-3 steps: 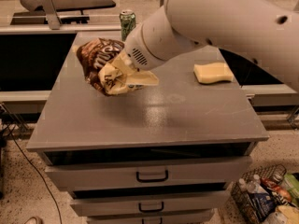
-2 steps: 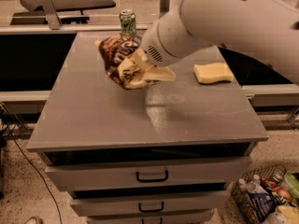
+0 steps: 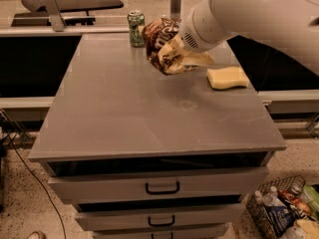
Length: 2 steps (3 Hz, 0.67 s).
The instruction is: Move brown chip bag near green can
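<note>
The brown chip bag (image 3: pixel 163 43), crinkly dark brown and cream, is held up off the grey cabinet top (image 3: pixel 149 108) in my gripper (image 3: pixel 183 59). My gripper is shut on the bag's right side, with the bag's cream end (image 3: pixel 199 59) sticking out to the right. The bag hangs just right of the green can (image 3: pixel 135 29), which stands upright at the far edge of the top. The bag's left edge is close to the can, and I cannot tell if they touch. My white arm (image 3: pixel 249 14) comes in from the upper right.
A pale yellow sponge (image 3: pixel 228 77) lies on the top's right side. The cabinet has drawers (image 3: pixel 162 187) below. A wire basket of bottles (image 3: pixel 284 210) stands on the floor at the lower right. A cable (image 3: pixel 35 176) runs on the left floor.
My gripper has carried the chip bag up and to the right across the top, from the left middle toward the far edge, so it now hangs beside the green can.
</note>
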Each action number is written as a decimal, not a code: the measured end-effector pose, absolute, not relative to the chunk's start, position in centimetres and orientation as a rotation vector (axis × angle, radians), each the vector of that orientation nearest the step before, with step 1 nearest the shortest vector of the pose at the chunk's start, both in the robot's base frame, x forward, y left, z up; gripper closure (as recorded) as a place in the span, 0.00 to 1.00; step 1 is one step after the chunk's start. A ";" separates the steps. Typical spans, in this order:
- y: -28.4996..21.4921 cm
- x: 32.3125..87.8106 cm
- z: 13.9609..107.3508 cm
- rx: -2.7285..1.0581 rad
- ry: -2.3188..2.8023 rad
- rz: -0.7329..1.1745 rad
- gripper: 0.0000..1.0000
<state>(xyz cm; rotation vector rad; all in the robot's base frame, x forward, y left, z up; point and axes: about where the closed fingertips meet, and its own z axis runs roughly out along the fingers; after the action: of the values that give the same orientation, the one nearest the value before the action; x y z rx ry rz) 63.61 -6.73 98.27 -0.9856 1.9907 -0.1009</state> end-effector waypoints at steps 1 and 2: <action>-10.1 67.2 98.2 -0.937 2.008 -0.216 1.00; -13.7 71.2 97.2 -0.879 2.032 -0.301 1.00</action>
<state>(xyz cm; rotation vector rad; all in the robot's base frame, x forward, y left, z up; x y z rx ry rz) 71.22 -13.74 97.19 -0.8788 2.0321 -0.3007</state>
